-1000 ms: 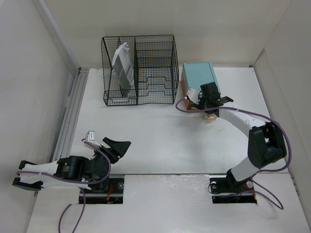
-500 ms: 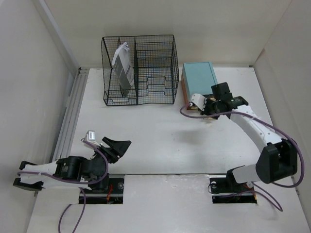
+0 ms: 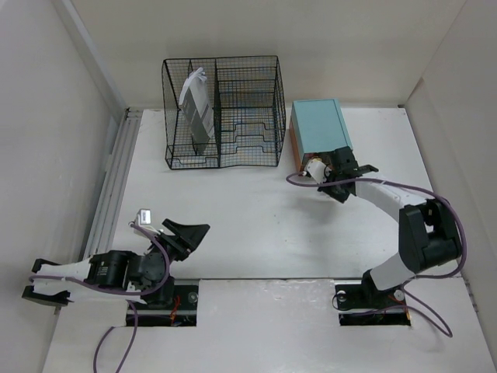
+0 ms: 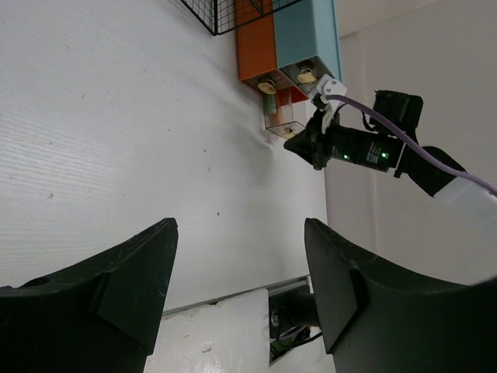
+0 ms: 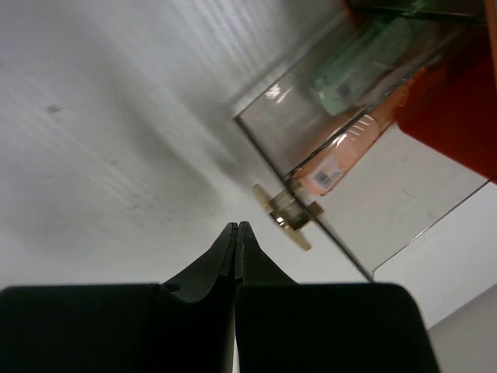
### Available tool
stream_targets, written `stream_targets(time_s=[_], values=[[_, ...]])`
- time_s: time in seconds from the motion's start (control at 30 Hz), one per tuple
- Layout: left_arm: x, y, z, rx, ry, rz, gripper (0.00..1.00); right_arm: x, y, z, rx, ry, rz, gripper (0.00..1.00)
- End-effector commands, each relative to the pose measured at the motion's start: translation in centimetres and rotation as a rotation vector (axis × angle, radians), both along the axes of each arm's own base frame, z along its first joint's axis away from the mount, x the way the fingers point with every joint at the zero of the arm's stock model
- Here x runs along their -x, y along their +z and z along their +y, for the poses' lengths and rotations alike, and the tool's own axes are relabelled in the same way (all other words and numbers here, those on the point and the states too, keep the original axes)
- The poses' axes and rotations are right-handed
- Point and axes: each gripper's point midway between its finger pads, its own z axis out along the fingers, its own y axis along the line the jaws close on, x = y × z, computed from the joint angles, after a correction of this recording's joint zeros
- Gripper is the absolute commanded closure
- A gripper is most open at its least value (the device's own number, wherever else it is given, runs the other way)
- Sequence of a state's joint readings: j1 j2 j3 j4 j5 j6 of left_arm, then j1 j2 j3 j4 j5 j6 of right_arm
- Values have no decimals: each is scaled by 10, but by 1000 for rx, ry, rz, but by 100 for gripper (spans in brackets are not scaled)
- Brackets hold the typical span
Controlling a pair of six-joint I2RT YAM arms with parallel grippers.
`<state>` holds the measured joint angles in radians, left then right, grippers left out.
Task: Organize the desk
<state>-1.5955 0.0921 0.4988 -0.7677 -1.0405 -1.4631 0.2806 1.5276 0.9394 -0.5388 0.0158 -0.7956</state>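
Two grippers and one step in hand, entered in order. Item one: right gripper (image 5: pixel 235 231), jaws pressed fully together with nothing between them, tips just short of the brass knob (image 5: pixel 289 217) on the clear drawer (image 5: pixel 365 194). That drawer stands pulled out from the teal-topped drawer box (image 3: pixel 318 128) at the far right of the desk (image 3: pixel 248 225), the white tabletop spread beneath both arms; an orange tube (image 5: pixel 342 155) and a green-labelled packet (image 5: pixel 357 66) lie inside. Item two: left gripper (image 4: pixel 239 233), jaws spread wide, empty, raised well above the near left of the desk, well apart from the box. Item three: black wire rack (image 3: pixel 221 109) at the far edge, a grey folder (image 3: pixel 198 109) upright in its left slot. Likely step: pushing the drawer home. To do it well, meet the drawer front squarely at the knob with the closed tips and press slowly, straight along the drawer's run, so the box neither slides nor twists and the tube does not catch
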Motion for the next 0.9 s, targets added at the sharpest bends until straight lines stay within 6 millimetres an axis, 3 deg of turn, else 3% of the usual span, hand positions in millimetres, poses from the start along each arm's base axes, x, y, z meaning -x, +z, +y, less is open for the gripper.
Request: stream_targets(time_s=[0.0,0.07,0.17,0.27,0.37,0.4,0.43,0.5,0.53,0.57,0.6,0.63,0.73,0.87], values=[[-3,2,1,23,20,-11,37,-43,13,-10,43,-129,-171,100],[-1,-1,-5,28,10,-10,37,-50,6,-16,84,-151,-177,100],[-1,-3,-13,20,-1,-32,37,-67,16,-26,132,-200,-258,100],[0,-1,-32,32,-25,-60,32,-72,20,-29,136,-230,-305,100],[1,-6,-48,-14,-53,-107,28,-73,45,-25,85,-226,-376,100],[0,0,-57,15,-44,-116,26,-70,50,-24,64,-228,-389,100],[0,3,-63,23,-46,-126,26,-67,67,-14,2,-197,-413,100],[-1,13,-79,39,-44,-183,25,-51,77,-1,-74,-133,-369,100],[-3,18,-84,47,-43,-200,25,-46,101,5,-123,-110,-411,100],[-4,24,-90,59,-48,-216,25,-37,105,14,-177,-83,-391,100],[-4,28,-96,46,-60,-244,26,-30,111,19,-206,-61,-390,100],[-9,31,-106,56,-53,-256,28,-24,132,23,-247,-36,-426,100],[-7,39,-144,41,-145,-284,39,-6,152,37,-322,45,-428,100],[-14,38,-192,-16,-265,-305,46,5,202,23,-395,-47,-652,99]])
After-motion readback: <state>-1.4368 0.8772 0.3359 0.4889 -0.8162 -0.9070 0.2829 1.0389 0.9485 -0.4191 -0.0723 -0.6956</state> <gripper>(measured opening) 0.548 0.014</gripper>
